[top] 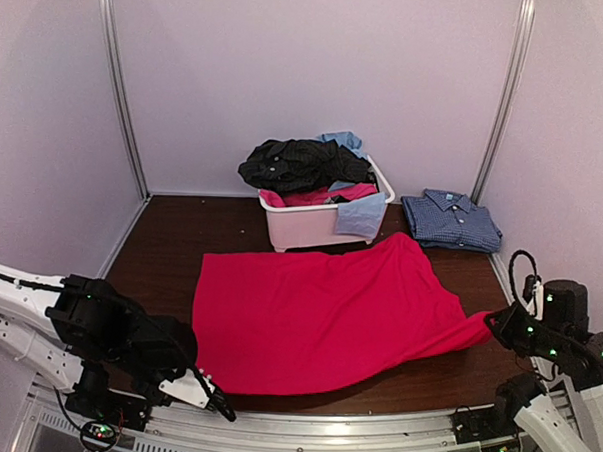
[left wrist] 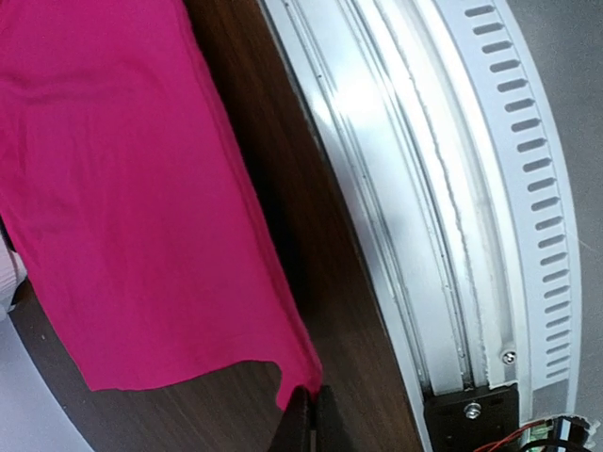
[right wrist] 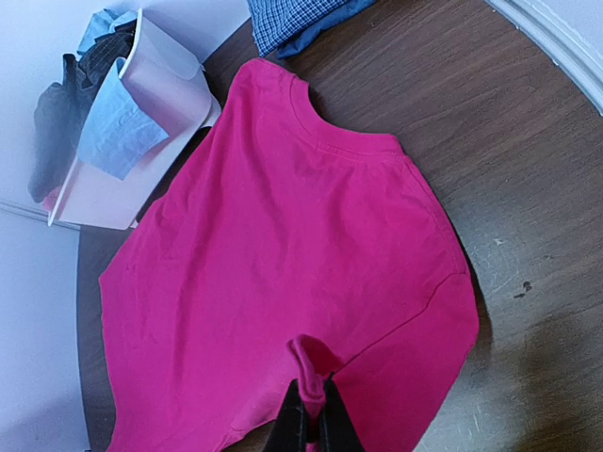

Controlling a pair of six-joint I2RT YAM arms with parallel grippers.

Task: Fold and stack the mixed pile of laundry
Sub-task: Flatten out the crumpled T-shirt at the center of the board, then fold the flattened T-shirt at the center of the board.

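pink shirt (top: 318,312) lies spread before the tub (top: 321,227). left gripper (left wrist: 308,414) clamps its hem corner, right gripper (right wrist: 311,414) its side edge. first fold pending: carry both grips across together.

T-shirt (top: 328,312) before tub (top: 306,229), on table (top: 166,245)

Soft, even overhead light was recorded; the walls (top: 318,77) were washed pale lilac. Hard glare was noted on the metal rail (left wrist: 377,104). A dark shadow was thrown on the table (right wrist: 528,188) beside the pink shirt (right wrist: 283,282). Wrist views were slightly soft.
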